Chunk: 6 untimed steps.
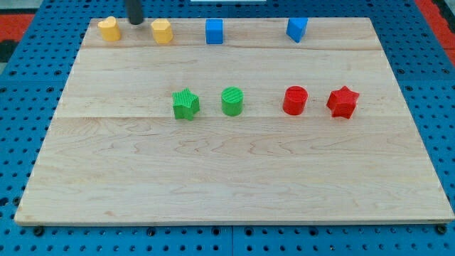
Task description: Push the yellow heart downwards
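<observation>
The yellow heart (162, 31) sits near the board's top edge, left of centre. A second yellow block (109, 28), which looks like a pentagon, sits further right along the same edge. My tip (134, 22) rests on the board between the two yellow blocks, slightly nearer the view's top than both. It stands a little apart from each and touches neither. The dark rod runs up out of the view's top.
A blue cube (214, 31) and a blue triangular block (297, 28) sit along the top edge to the right. Across the middle, left to right, are a green star (185, 104), green cylinder (232, 101), red cylinder (295, 100) and red star (343, 102). The wooden board (227, 178) lies on blue pegboard.
</observation>
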Each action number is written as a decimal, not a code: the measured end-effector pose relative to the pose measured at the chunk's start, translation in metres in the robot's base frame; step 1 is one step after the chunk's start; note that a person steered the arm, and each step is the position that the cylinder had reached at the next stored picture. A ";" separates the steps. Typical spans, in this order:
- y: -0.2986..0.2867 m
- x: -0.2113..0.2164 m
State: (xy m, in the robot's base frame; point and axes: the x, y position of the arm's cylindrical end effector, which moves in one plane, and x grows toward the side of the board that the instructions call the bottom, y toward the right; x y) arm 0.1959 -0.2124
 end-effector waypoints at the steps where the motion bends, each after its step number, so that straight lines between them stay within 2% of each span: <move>1: -0.036 -0.004; 2: -0.045 -0.001; 3: -0.025 0.033; 4: 0.047 0.124; 5: 0.053 0.161; 6: 0.109 0.181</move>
